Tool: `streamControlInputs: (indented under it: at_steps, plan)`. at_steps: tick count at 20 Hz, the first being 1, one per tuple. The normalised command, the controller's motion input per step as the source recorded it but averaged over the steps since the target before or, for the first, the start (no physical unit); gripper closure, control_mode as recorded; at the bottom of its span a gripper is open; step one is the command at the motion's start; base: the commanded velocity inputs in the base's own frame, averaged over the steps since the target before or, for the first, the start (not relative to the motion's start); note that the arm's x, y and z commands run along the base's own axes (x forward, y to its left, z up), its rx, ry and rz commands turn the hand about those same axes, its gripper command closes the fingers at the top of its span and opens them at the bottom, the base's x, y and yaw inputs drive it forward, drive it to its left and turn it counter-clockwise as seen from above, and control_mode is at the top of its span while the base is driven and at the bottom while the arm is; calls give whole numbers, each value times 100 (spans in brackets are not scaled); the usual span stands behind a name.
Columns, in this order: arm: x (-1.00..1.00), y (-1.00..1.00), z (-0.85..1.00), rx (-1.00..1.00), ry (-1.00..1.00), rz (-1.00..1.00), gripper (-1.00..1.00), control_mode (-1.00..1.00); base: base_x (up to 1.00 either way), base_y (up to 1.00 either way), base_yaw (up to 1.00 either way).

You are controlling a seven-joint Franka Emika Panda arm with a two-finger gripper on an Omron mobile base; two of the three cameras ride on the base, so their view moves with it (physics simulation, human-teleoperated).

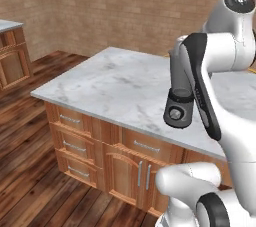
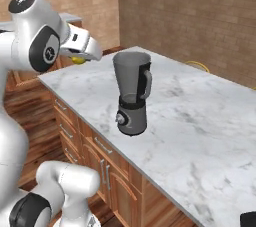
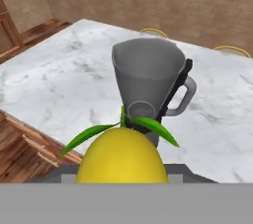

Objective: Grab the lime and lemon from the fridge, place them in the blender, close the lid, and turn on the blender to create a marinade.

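Left base view first: the white arm blocks most of the translucent smoky-grey blender jug on its dark base with the round silver knob [image 1: 176,113], so you mostly get that base poking out from behind a dark link, standing on the white marble island counter [image 1: 115,83].

Right base view is better. The blender [image 2: 132,93] stands upright near the counter's front edge, mouth open, no lid on it. The gripper [image 2: 80,57] hangs close to the jug, up at about jug-rim height, with a bit of yellow peeking under it.

Hand view: the small bright yellow lemon with green leaves [image 3: 122,156] sits right at the bottom where the finger tips would be, so I'd say the jaws are pinching it, though the fruit hides the tips themselves. The open jug [image 3: 148,82] is straight ahead.

Handling-wise, my guess is a lemon is light, firm and rounded with a waxy skin, so it can roll or squirt out. Holding it across the fat middle looks right. The jug mouth seems wide enough for a drop.
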Motion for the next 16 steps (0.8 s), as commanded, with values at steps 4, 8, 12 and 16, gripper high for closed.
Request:
streamControlInputs:
  at_steps: [4, 8, 12, 16]
  plan:
    - [73, -52, -1, 7, 0, -2, 100, -100, 0, 0, 0]
    - [76, -65, -7, 10, 0, 0, 100, -100, 0, 0, 0]
    - [61, -35, -25, 3, 0, 0, 100, -100, 0, 0, 0]
    - [59, -6, -37, 0, 0, 0, 100, -100, 0, 0, 0]
